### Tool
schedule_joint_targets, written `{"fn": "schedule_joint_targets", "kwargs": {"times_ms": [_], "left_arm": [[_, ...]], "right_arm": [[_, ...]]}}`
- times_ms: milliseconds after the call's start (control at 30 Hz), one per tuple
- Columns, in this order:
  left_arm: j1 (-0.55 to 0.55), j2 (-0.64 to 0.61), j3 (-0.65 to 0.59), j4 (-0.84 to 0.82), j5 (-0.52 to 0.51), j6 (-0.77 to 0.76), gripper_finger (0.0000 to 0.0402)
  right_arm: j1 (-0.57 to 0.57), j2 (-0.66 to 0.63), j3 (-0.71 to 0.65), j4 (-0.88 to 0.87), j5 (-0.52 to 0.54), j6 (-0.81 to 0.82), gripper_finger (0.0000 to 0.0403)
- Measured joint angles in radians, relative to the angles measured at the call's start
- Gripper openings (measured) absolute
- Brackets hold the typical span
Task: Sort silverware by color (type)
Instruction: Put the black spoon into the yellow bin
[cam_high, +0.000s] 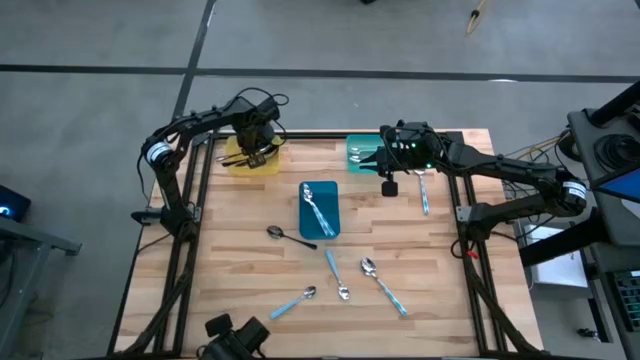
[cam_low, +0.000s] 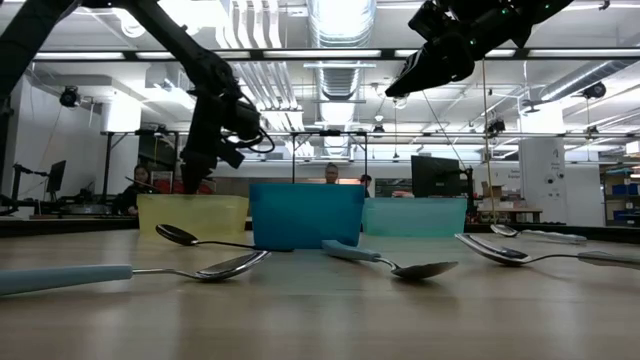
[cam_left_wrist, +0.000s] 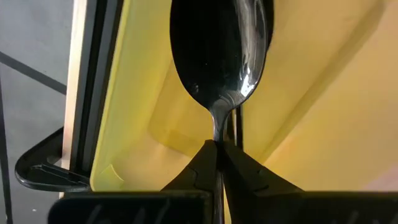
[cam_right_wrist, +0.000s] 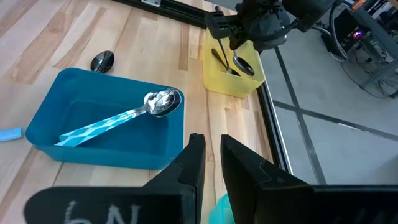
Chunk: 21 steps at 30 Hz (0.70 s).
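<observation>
Wooden slats make up the table (cam_high: 250, 250), set in a workshop with a grey floor and people seated far behind. Three plastic trays sit along its far half: a yellow tray (cam_high: 262, 166) at the far left, a blue tray (cam_high: 335, 212) near the middle, and a teal tray (cam_high: 354, 150) at the far right.

Above the yellow tray hangs the left gripper (cam_left_wrist: 217, 152), its fingers pinched tight on the thin neck of a dark spoon (cam_left_wrist: 217, 50), bowl pointing down into the tray. The spoon is glossy black with a bright streak of reflected light, and at least one more dark spoon already lies in that tray.

Near the teal tray hangs the right gripper (cam_right_wrist: 208, 152), its fingers almost together with a narrow gap and nothing held between them.

Inside the blue tray lie silver spoons with pale blue handles (cam_right_wrist: 118, 118). One dark spoon (cam_high: 285, 236) lies on the bare wood beside the blue tray. Several blue-handled spoons (cam_high: 385, 285) are scattered toward the near edge, and another (cam_high: 424, 195) lies by the right arm.

My guess at the risk: the grip is on a slim, slick neck, so the spoon could swivel or slip early. Released too high, it might bounce off the tray wall and land on the table or floor.
</observation>
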Motion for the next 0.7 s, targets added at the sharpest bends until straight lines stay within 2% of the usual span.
{"fn": "schedule_joint_targets", "kwargs": {"times_ms": [700], "left_arm": [[-0.031,0.000,0.000,0.020,-0.002,0.012,0.0000]], "right_arm": [[0.000,0.000,0.000,0.000,0.000,0.000,0.0043]]}}
